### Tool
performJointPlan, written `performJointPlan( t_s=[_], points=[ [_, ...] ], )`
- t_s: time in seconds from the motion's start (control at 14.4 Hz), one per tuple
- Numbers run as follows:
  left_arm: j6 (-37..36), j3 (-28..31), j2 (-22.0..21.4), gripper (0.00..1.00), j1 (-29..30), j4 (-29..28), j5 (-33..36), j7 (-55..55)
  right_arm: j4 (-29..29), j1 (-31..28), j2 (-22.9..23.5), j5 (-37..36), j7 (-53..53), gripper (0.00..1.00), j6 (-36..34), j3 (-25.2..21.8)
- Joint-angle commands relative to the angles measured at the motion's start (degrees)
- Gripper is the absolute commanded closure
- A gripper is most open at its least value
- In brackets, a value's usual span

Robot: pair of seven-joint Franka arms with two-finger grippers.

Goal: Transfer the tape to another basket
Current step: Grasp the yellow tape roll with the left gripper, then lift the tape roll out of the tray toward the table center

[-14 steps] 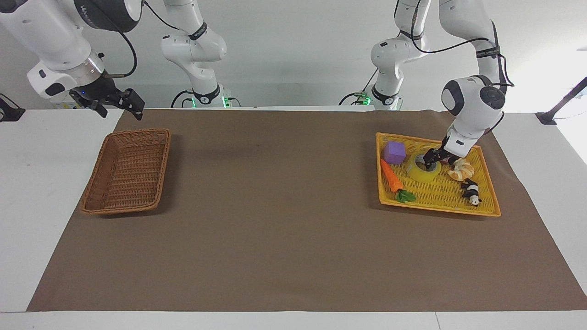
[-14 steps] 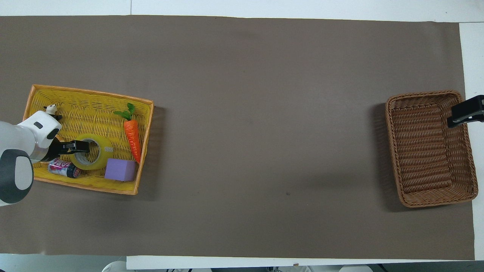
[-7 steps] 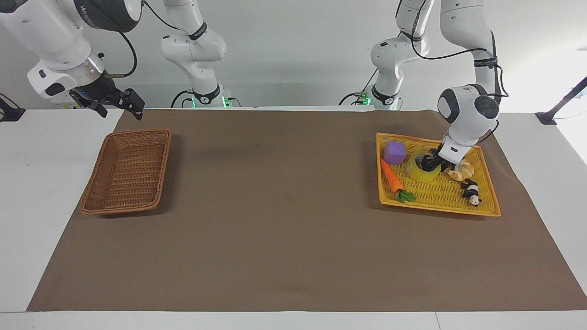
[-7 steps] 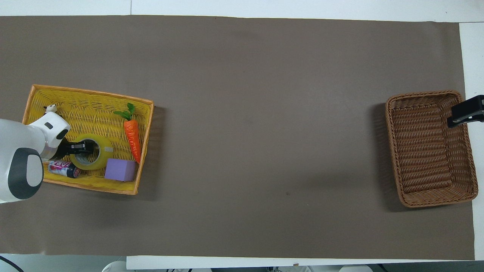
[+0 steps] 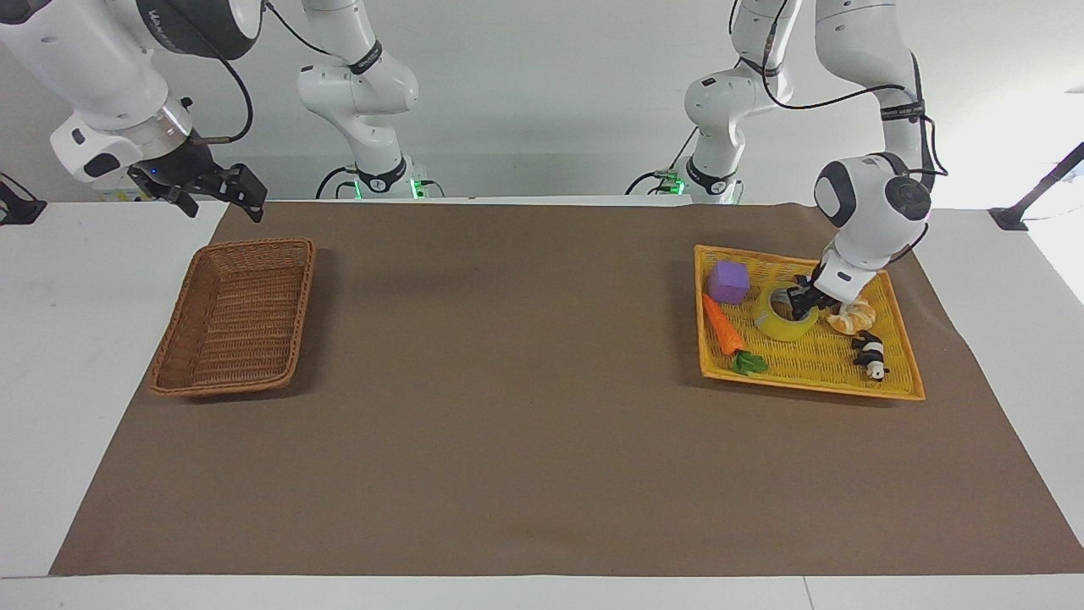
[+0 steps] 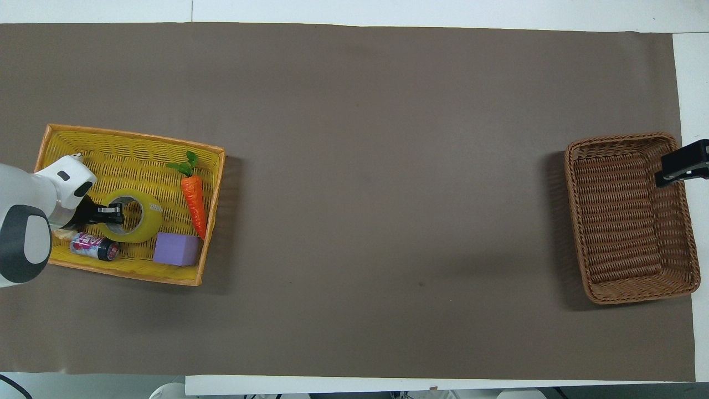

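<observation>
Left hand point(image 5: 803, 298) sits low in the yellow tray point(image 5: 898, 385), clamped on the rim of the tape point(image 5: 781, 322), one finger inside its core, with the purple cube point(image 5: 728, 281) beside it. Right hand point(image 5: 212, 188) waits in the air over the desk's edge by the basket point(image 5: 233, 318); its fingers are apart.

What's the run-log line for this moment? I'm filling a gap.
left gripper: on tape rim, in yellow tray | right gripper: waiting over brown basket edge | tape: shifted slightly in tray
</observation>
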Motion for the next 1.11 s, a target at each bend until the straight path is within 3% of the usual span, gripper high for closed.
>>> performJointPlan(
  t_s=[0.0, 0.14, 0.28, 0.56, 0.77, 1.04],
  points=[
    [-13.92, -0.07, 1.69, 1.00, -1.79, 12.25, -4.92, 0.94, -1.38, 0.15, -1.23, -0.07, -0.73, 0.00, 0.03, -0.24],
    [-22.11, -0.16, 1.26, 1.00, -3.55, 17.71, -14.30, 0.07, -1.38, 0.15, -1.23, -0.07, -0.73, 0.00, -0.05, -0.24],
    [-23.47, -0.25, 0.38, 1.00, -9.24, 18.44, -22.68, -5.70, -1.38, 0.15, -1.23, -0.07, -0.73, 0.00, -0.05, -0.24],
    [-17.77, -0.25, 0.29, 1.00, -26.99, 18.79, -28.32, -15.04, -1.38, 0.15, -1.23, -0.07, -0.73, 0.00, -0.05, -0.24],
    [-16.88, -0.25, 0.46, 1.00, -34.39, 21.16, -37.25, -20.49, -1.38, 0.15, -1.23, -0.07, -0.73, 0.00, -0.05, -0.24],
    [-7.82, -0.25, 1.17, 1.00, -39.94, 22.14, -38.09, -25.25, -1.38, 0.15, -1.23, -0.07, -0.73, 0.00, -0.05, -0.24]
  ],
)
